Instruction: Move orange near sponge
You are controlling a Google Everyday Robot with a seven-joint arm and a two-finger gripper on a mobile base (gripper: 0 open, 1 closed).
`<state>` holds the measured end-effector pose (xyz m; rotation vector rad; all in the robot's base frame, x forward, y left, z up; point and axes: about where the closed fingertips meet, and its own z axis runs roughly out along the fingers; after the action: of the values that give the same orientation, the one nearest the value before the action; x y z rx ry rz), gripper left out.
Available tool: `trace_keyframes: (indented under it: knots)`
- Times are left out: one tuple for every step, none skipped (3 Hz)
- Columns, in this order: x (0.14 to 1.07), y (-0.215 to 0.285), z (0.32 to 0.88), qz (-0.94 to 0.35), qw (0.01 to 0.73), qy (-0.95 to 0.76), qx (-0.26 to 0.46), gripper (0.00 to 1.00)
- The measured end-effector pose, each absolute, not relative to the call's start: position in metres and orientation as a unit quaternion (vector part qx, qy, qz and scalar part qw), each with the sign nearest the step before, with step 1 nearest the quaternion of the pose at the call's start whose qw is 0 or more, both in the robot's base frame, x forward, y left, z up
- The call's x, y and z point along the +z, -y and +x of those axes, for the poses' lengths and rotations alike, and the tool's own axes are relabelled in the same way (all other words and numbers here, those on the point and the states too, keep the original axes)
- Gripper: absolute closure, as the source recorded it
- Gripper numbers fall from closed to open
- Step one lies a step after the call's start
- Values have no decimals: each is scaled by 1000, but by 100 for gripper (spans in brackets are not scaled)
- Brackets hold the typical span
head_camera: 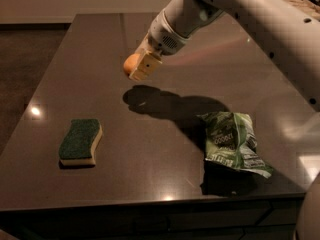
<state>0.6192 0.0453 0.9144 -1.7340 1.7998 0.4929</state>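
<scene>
camera view: tool [138, 67] clamped on the orange [130, 63], hanging above the table [150, 174]; the sponge [80, 141] lies at seven o'clock from it, well apart, long axis roughly twelve-to-six.
</scene>
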Motion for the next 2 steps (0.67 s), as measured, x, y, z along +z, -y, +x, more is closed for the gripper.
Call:
trace_keyframes:
  knots:
    - [914,-45,619,-651,293,-676,185,100]
    - [905,-58,608,-670,277,-661,195,100]
